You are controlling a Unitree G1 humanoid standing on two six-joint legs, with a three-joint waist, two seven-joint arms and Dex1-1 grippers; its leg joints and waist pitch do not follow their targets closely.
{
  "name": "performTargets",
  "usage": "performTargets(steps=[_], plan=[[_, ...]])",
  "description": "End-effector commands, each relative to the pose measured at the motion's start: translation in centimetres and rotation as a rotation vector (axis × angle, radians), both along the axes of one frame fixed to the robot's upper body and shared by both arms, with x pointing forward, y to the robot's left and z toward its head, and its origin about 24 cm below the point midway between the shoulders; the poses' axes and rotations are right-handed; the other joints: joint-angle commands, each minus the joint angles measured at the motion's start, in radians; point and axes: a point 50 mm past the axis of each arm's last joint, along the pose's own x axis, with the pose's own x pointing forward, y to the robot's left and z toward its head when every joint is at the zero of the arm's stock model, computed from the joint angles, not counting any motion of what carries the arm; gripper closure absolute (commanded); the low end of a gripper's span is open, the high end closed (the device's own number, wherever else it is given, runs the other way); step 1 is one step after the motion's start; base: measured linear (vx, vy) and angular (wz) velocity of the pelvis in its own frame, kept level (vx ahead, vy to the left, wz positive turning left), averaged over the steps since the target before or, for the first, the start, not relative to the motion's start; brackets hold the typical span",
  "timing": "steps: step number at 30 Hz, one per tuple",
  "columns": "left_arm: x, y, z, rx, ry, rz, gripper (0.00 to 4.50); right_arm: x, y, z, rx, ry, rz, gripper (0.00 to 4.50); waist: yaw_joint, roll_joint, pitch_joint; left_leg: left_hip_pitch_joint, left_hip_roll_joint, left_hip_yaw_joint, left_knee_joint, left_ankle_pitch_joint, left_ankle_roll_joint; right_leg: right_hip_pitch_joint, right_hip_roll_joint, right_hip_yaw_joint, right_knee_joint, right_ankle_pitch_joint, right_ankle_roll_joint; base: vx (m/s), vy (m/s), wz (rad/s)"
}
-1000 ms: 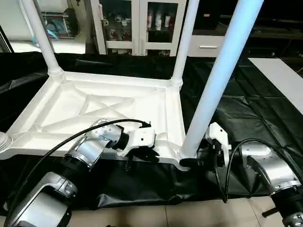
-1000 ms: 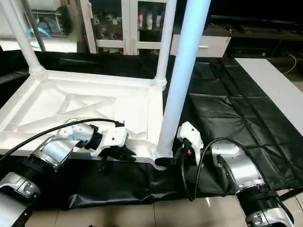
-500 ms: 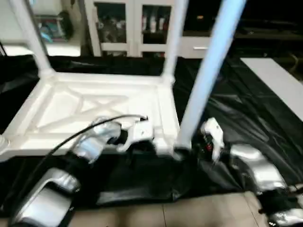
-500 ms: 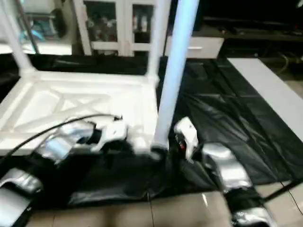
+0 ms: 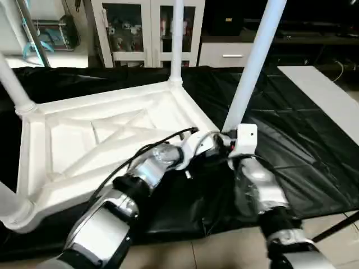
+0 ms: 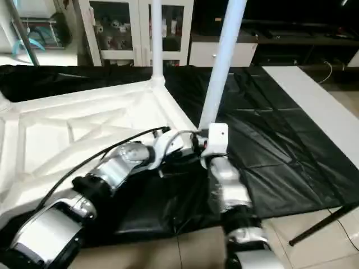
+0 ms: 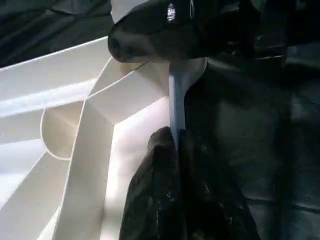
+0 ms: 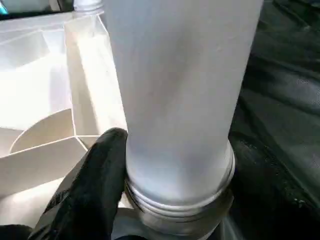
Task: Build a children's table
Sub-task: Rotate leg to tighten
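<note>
The children's table lies upside down: the white tabletop [image 5: 101, 134] shows its X ribs, and its legs stand up from the corners. On the corner nearest my grippers rises one leg [image 5: 255, 56], another leg [image 5: 177, 39] stands at the far corner, and a third leg [image 5: 11, 84] is on the left. My left gripper [image 5: 208, 152] is shut on the tabletop's thin rim [image 7: 176, 100] beside the near leg. My right gripper [image 5: 227, 137] closes around the base of that leg [image 8: 180, 90], one black finger [image 8: 95, 190] pressed against it.
A black cloth [image 5: 291, 129] covers the work table, whose front edge [image 5: 213, 227] meets tiled floor just below my arms. A white slab [image 5: 320, 84] lies at the right. A glass-fronted cabinet [image 5: 140, 33] stands behind. A black cable [image 5: 140, 157] runs along my left forearm.
Both arms have reached forward and the gripped corner has moved away from me, so the tabletop has turned on the cloth. The camera has also shifted. My left grip looks the same; my right gripper has closed further.
</note>
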Motion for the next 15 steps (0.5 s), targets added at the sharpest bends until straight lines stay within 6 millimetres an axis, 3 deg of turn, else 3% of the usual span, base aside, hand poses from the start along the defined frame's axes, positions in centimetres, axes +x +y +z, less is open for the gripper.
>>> performTargets(steps=[1,2,4,6,9,10,12,15], plan=[[0.2,1.5,-1.4,0.087,-0.014,0.106,4.50,0.1,3.3,1.9,0.029,-0.129,0.171,1.82,0.000,-0.005,-0.056,0.004,0.023,-0.012,-0.079,-0.259,0.028,0.033,-0.046,0.034,-0.064,-0.235,-0.188,0.052,-0.005,0.03],[0.2,1.6,-1.4,0.093,-0.020,0.081,4.50,0.0,3.6,2.9,0.064,-0.197,0.240,1.82,0.004,-0.005,-0.061,0.006,0.024,-0.009,-0.074,-0.204,0.054,0.038,-0.047,0.036,-0.053,-0.154,-0.213,0.000,0.000,0.00],[0.2,1.7,-1.4,0.093,-0.024,0.073,4.50,0.0,3.4,3.2,0.041,-0.220,0.239,1.26,0.007,-0.007,-0.061,0.004,0.024,-0.006,-0.071,-0.149,0.081,0.042,-0.047,0.036,-0.047,-0.098,-0.234,0.000,0.000,0.00],[-0.1,1.8,-1.4,0.079,-0.006,0.018,4.50,0.1,2.2,4.0,-0.013,-0.251,0.234,1.12,0.014,-0.011,-0.062,-0.002,0.023,-0.006,-0.068,-0.096,0.112,0.049,-0.048,0.036,-0.038,-0.058,-0.238,0.000,0.000,0.00],[-0.4,2.3,-1.6,0.065,0.024,-0.024,4.50,0.0,0.4,4.9,-0.057,-0.266,0.232,0.77,0.004,-0.006,-0.057,-0.008,0.024,-0.011,-0.073,-0.118,0.106,0.053,-0.048,0.034,-0.046,-0.120,-0.212,0.000,0.000,0.00],[-0.4,2.3,-1.6,0.065,0.024,-0.024,4.50,0.0,0.4,4.9,-0.057,-0.266,0.232,0.69,0.006,-0.007,-0.057,0.002,0.026,-0.007,-0.072,-0.141,0.096,0.046,-0.048,0.035,-0.051,-0.155,-0.212,0.000,0.000,0.00],[-0.9,2.8,-1.7,0.047,0.071,-0.075,4.50,-0.2,-1.8,4.0,-0.180,-0.167,0.266,0.48,0.008,0.000,-0.052,0.005,0.026,-0.008,-0.075,-0.161,0.082,0.045,-0.044,0.036,-0.054,-0.180,-0.219,0.000,0.000,0.00],[-1.6,2.9,-1.7,-0.014,0.150,-0.148,4.50,-0.9,-3.2,3.7,-0.198,-0.115,0.347,0.25,0.011,-0.002,-0.052,0.007,0.027,-0.005,-0.076,-0.193,0.066,0.043,-0.046,0.038,-0.056,-0.192,-0.229,0.000,0.000,0.00]])
